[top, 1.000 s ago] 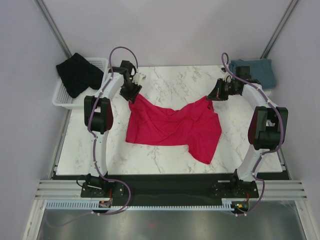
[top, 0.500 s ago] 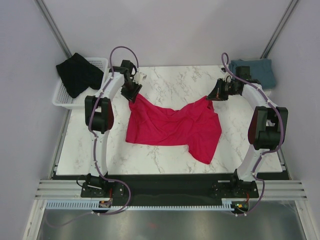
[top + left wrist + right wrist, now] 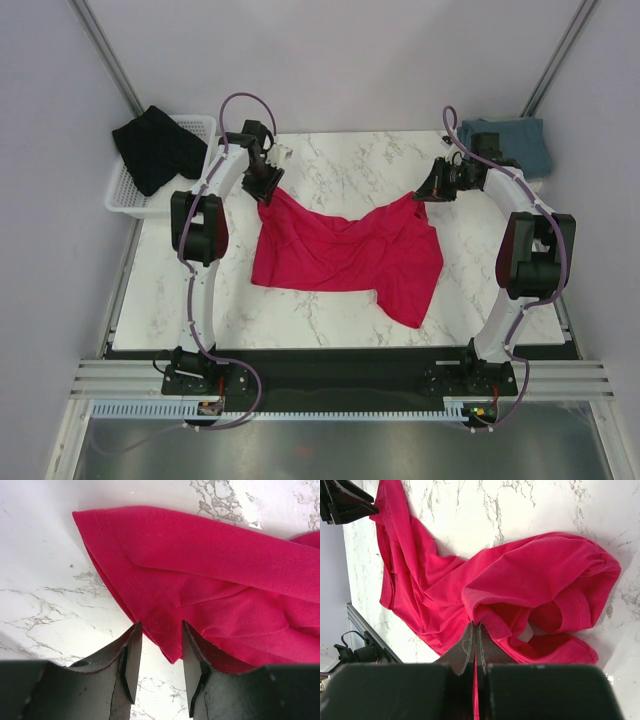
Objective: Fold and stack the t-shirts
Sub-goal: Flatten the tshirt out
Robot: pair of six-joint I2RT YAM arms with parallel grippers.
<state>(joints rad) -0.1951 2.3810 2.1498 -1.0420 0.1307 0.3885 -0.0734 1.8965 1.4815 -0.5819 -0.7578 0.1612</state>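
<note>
The jaws of the left gripper (image 3: 159, 628) stand a little way apart. A corner of the bright red soft cloth t-shirt (image 3: 225, 575) lies in the gap between them, and they do not squeeze it. The jaws of the right gripper (image 3: 475, 628) are pressed tight together on a fold of the same red shirt. Only a thin red line shows between them.

The red shirt lies in the middle of the white marble table top (image 3: 340, 160). It is spread out but crumpled, not folded. Its far left corner is at the left gripper and its far right corner is at the right gripper. The back edge dips down between the two. One loose part reaches toward the near right side of the table. Just beside the right gripper there is a round opening with a sewn edge. I cannot tell if it is a sleeve or the neck.

The dusty blue-grey cloth t-shirt (image 3: 515, 142) lies folded at the far right corner, behind the right arm. The black cloth t-shirt (image 3: 155, 145) is draped over the far end of the white wire basket (image 3: 125, 198). The basket sits just beside the far left edge of the table.
</note>
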